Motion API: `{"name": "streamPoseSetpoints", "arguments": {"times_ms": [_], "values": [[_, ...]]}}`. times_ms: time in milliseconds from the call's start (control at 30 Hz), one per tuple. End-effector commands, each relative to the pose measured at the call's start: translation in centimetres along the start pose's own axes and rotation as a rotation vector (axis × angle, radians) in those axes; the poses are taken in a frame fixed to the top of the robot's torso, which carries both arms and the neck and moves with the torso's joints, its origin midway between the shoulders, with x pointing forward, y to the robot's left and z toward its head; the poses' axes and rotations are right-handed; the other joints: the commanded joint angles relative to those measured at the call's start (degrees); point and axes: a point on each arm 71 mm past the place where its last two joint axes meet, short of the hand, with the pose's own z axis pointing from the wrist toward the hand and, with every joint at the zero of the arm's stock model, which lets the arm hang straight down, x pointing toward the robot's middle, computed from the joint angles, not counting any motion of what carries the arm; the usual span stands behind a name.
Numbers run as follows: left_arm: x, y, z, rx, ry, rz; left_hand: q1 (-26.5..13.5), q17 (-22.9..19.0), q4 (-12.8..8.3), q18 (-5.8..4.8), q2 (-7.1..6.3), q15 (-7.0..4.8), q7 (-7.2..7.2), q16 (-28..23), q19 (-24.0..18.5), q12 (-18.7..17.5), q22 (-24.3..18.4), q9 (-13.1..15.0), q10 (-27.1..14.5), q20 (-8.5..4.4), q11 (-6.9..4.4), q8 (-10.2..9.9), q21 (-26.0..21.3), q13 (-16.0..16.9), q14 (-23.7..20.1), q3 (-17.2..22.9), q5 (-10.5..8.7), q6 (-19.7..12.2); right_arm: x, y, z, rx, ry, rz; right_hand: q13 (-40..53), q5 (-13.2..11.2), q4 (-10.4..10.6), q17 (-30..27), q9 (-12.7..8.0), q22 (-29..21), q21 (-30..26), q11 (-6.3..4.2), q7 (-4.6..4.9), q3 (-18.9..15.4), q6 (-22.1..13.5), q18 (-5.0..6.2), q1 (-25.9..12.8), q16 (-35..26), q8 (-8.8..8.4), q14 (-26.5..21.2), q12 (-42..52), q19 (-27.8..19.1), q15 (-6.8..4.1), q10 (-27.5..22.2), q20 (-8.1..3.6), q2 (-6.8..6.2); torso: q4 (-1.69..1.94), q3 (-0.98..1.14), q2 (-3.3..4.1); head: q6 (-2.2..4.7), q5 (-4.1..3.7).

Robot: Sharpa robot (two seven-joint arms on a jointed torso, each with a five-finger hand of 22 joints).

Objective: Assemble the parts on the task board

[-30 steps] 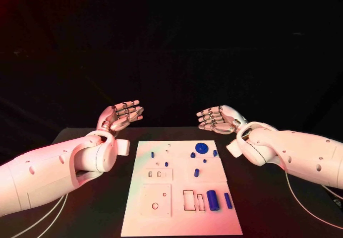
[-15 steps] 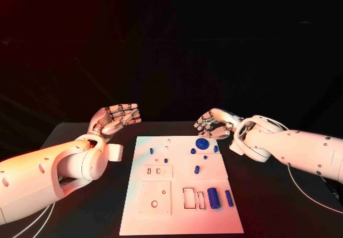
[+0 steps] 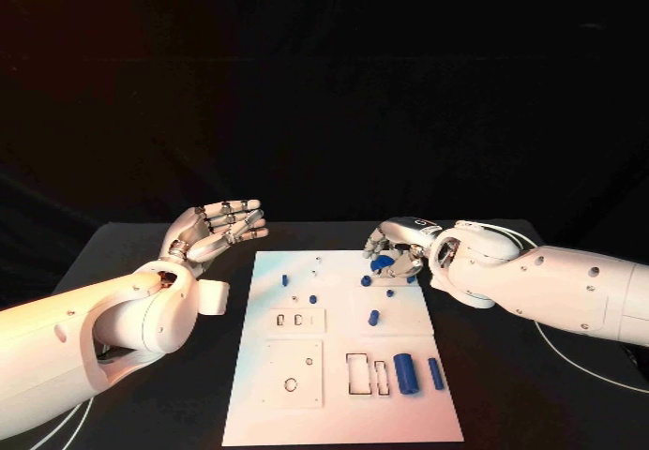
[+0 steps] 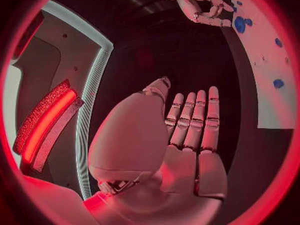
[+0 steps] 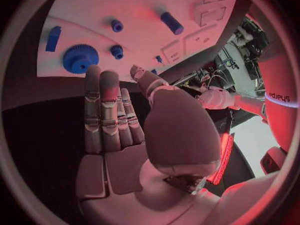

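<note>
Board: your board [image 3: 345, 375] is lying at the table's [image 3: 514, 375] centre, long axis running 12 to 6 o'clock.
Right hand: your right hand [image 3: 395, 246] is hovering over the board's 1 o'clock corner, fingers partly curled, holding nothing; the right wrist view shows the fingers [image 5: 107, 110] reaching toward the gear.
Left hand: your left hand [image 3: 217, 231] is hanging off the board at about 10 o'clock, palm down and toward you, fingers [image 4: 197, 117] straight and side by side, gripping nothing.
Gear: the gear [image 5: 79, 58] is lying flat near the board's 1 o'clock corner, just under the right fingertips; you cannot tell whether they are touching it.
Small pegs: two short pegs [image 5: 117, 51] are standing beside the gear, toward the board's middle.
Cylinder: a large cylinder [image 3: 404, 376] is lying at the board's 5 o'clock area, with a thinner rod [image 3: 435, 373] just beside it at 3 o'clock.
Slots: rectangular cut-outs [image 3: 358, 374] are sitting just at 9 o'clock of the cylinder.
</note>
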Motion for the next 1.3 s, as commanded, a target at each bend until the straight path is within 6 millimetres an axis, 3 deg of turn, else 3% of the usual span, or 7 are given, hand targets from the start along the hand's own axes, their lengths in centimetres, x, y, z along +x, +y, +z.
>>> {"name": "streamPoseSetpoints", "arguments": {"times_ms": [33, 133, 333, 600, 867, 1300], "values": [[0.5, -0.3, -0.1, 0.011, 0.035, -0.013, 0.06, 0.08, -0.03, 0.61, -0.60, -0.01, 2.43, 0.05, 0.28, -0.30, 0.07, 0.04, 0.51, -0.05, -0.05, 0.27, 0.30, -0.05, 0.22, 0.43, -0.28, 0.24, 0.5, -0.1, 0.1, 0.024, 0.048, -0.093, 0.13, 0.24, 0.92, 11.11, 0.66, 12.41, 9.97, -0.15, -0.06, -0.35, 0.48, -2.04, 0.62, 11.13, -0.28, 1.99, 0.82, 4.11, -0.11, -0.32, 0.08, -0.14, 0.31, -0.23, 0.80, 0.09, -0.25], [0.6, -0.3, -0.2, 0.010, 0.040, -0.016, 0.06, 0.07, -0.06, 0.60, -0.64, 0.01, 2.43, -0.05, 0.35, -0.35, 0.08, 0.03, 0.53, -0.06, -0.04, 0.25, 0.35, -0.05, 0.10, 0.49, -0.28, 0.24, 0.6, 0.0, 0.2, 0.026, 0.057, -0.101, 0.22, 0.28, 1.83, 17.88, 1.35, 21.28, 16.89, -0.17, 0.00, 0.18, 0.57, -3.23, 0.93, 17.84, -0.39, 2.36, 1.46, 6.51, -0.04, -0.19, 0.33, -0.35, 0.40, -0.28, 1.03, 0.16, -0.46], [0.9, -0.4, -0.4, 0.009, 0.049, -0.021, 0.07, 0.06, -0.08, 0.59, -0.66, 0.03, 2.44, -0.13, 0.40, -0.40, 0.08, 0.02, 0.53, -0.07, -0.03, 0.23, 0.38, -0.06, -0.01, 0.54, -0.28, 0.23, 1.0, 0.0, 0.4, 0.030, 0.066, -0.106, 0.26, 0.43, 2.85, 23.23, 2.11, 28.49, 22.32, -0.16, 0.11, 1.14, 0.68, -4.20, 1.10, 22.94, -0.46, 2.88, 1.99, 8.47, 0.02, 0.25, 0.57, -0.60, 0.49, -0.35, 1.33, 0.19, -0.70], [1.0, -0.5, -0.5, 0.005, 0.053, -0.023, 0.06, 0.05, -0.10, 0.58, -0.68, 0.04, 2.47, -0.20, 0.44, -0.46, 0.08, 0.01, 0.51, -0.07, -0.01, 0.21, 0.40, -0.07, -0.09, 0.58, -0.28, 0.21, 1.5, 0.2, 0.7, 0.025, 0.062, -0.101, 0.38, 1.06, 3.82, 25.93, 2.82, 32.50, 25.25, -0.35, 0.00, 4.21, 0.94, -4.73, 1.01, 25.68, -0.56, 3.14, 2.54, 9.39, -0.14, 2.54, 0.60, -0.93, 0.62, -0.38, 1.48, 0.15, -0.59], [0.9, -0.5, -0.5, 0.001, 0.052, -0.023, 0.02, 0.03, -0.11, 0.55, -0.74, 0.09, 2.54, -0.34, 0.46, -0.56, 0.07, -0.03, 0.46, -0.07, 0.04, 0.14, 0.42, -0.09, -0.27, 0.63, -0.28, 0.14, 1.9, 0.2, 0.9, 0.026, 0.072, -0.095, 0.07, 1.23, 4.35, 27.68, 3.72, 35.34, 27.26, -0.63, -0.19, 8.62, 1.79, -5.11, 0.76, 27.49, -0.28, 3.34, 1.85, 10.13, -0.25, 4.37, 0.50, -1.20, 0.65, -0.36, 1.63, -0.09, 0.10], [0.9, -0.4, -0.5, -0.006, 0.055, -0.024, 0.02, -0.01, -0.15, 0.49, -0.76, 0.17, 2.60, -0.54, 0.37, -0.68, 0.01, -0.06, 0.40, -0.05, 0.11, 0.07, 0.36, -0.10, -0.52, 0.76, -0.29, 0.08, 2.1, 0.3, 1.1, 0.028, 0.084, -0.093, -0.11, 2.18, 4.58, 28.57, 4.59, 37.19, 28.52, -0.89, -0.42, 11.07, 2.38, -5.38, 0.15, 28.43, 0.19, 3.46, 1.37, 10.67, -0.44, 5.72, 0.36, -1.22, 0.80, -0.55, 1.75, -0.12, -0.28]]}}
